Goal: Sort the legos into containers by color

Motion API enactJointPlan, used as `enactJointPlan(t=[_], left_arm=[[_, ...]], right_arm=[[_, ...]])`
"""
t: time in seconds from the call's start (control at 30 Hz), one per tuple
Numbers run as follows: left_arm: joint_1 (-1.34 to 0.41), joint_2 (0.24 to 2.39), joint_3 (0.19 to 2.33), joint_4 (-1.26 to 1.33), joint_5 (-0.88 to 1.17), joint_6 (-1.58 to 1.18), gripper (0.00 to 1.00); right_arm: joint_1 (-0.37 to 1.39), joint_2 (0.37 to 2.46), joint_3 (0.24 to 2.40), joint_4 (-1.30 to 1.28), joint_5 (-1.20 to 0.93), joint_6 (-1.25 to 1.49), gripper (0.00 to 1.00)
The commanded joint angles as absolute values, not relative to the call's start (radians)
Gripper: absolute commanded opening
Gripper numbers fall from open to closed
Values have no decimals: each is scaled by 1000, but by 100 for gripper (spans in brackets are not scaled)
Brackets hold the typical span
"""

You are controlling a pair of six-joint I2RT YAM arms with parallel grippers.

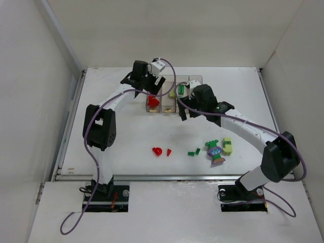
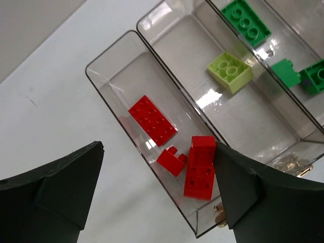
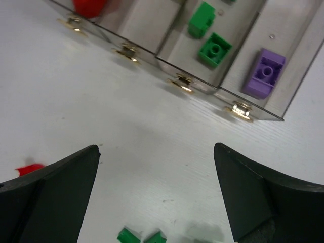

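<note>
Red first: hung left gripper (image 2: 158, 169) over end bin (image 2: 121, 76), jaws wide, nothing held. Counted three red bricks (image 2: 152, 120) inside. Held right gripper (image 3: 157, 149) agape and empty before the tabs (image 3: 182, 84). Likely needed a straight lift clear of the bin, then a swing to loose reds (image 1: 157, 151) on table (image 1: 126, 134), with a square pinch on one piece.

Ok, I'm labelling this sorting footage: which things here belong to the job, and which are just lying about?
Job: clear bins; red bricks, lime brick, green brick, purple brick inside; loose red pieces, green pieces, mixed clump.
Just there: purple cable, metal rail.
</note>
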State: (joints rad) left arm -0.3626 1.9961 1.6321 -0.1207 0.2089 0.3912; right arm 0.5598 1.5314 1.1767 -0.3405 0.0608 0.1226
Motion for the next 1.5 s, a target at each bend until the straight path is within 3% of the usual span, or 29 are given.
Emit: enactJointPlan(t=[0.0,0.1,0.37,0.53,0.7,0.73,0.87,1.03,1.1,1.2,1.3,1.37,1.47], left_arm=[[-357,1912,1690,-67,192,332,86],[-330,1858,1690,-87,201,308,99],[-330,1907,1693,-109,256,347,99],[-319,1950,1703,-123,279,325,91],[-310,1983,1703,-123,322,347,63],[-310,1994,1703,-123,334,347,52],[-310,2019,1703,-123,334,356,26],[-310,2052,1713,-153,334,365,5],[-310,2052,1713,-153,345,374,7],[-319,2052,1713,-172,345,374,57],[-319,2043,1713,-172,345,374,88],[-319,2043,1713,-172,345,365,100],[-319,2022,1713,-181,345,365,100]], right_arm=[[627,1454,1172,-314,60,37,100],[705,1454,1172,-325,35,-36,100],[741,1511,1213,-334,5,-46,100],[741,1511,1238,-344,26,-46,100],[741,1511,1227,-353,35,-46,100],[741,1511,1227,-353,35,-37,100],[741,1511,1227,-353,35,-37,100],[741,1511,1227,-362,44,-37,100],[741,1511,1227,-362,44,-37,100],[741,1511,1227,-362,54,-37,100],[741,1511,1227,-362,54,-37,100],[741,1511,1236,-371,44,-37,100],[741,1520,1246,-371,35,-37,100]])
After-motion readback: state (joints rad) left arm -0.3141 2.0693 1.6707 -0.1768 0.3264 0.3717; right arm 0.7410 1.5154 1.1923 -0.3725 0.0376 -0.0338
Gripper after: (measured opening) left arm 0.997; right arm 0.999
